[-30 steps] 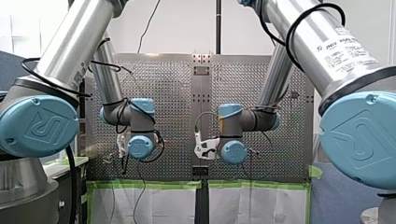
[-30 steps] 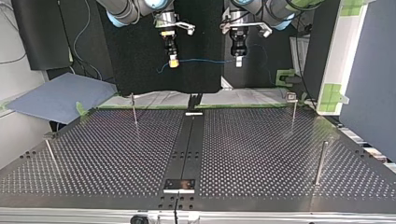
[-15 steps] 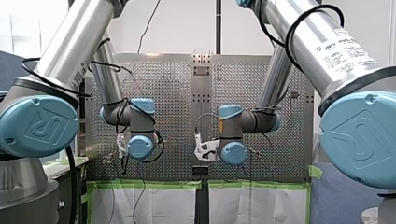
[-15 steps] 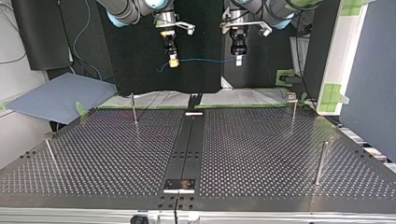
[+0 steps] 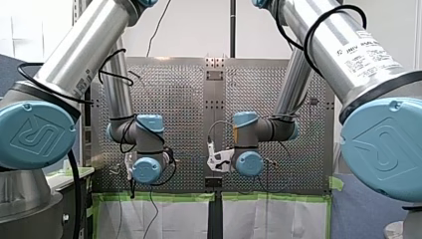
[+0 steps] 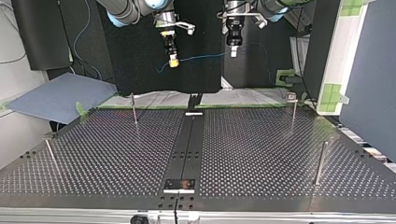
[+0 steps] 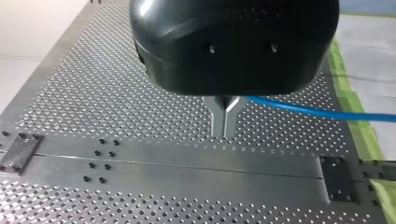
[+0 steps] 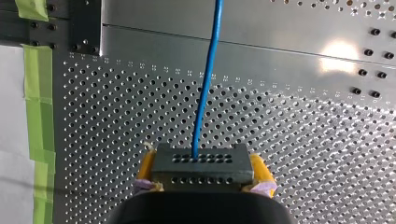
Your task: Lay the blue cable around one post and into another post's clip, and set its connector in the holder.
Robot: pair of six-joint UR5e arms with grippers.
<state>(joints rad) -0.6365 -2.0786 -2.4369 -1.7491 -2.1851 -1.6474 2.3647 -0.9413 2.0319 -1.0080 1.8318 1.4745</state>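
In the top view my right gripper (image 6: 173, 60), with yellow pads, hangs above the table's far edge, and my left gripper (image 6: 233, 50) hangs a little higher to its right. The thin blue cable (image 6: 201, 58) stretches between them, with a short tail dangling below my right gripper. The right wrist view shows yellow pads (image 8: 259, 171) shut on a dark grey connector block (image 8: 201, 163), with the blue cable (image 8: 208, 84) leaving its face. In the left wrist view the metal fingers (image 7: 219, 116) are shut on the cable (image 7: 317, 111), which runs off to one side.
Thin posts stand on the perforated table (image 6: 261, 154): one at the back left (image 6: 134, 108), one with a clip on top at the back right (image 6: 293, 111), one at the right (image 6: 320, 162), one at the left (image 6: 50, 153). A dark rail (image 6: 187, 149) runs down the middle.
My left gripper has drawn back and shifted toward the top view's left, and in that view the cable now slopes up toward it. My right gripper has stayed put.
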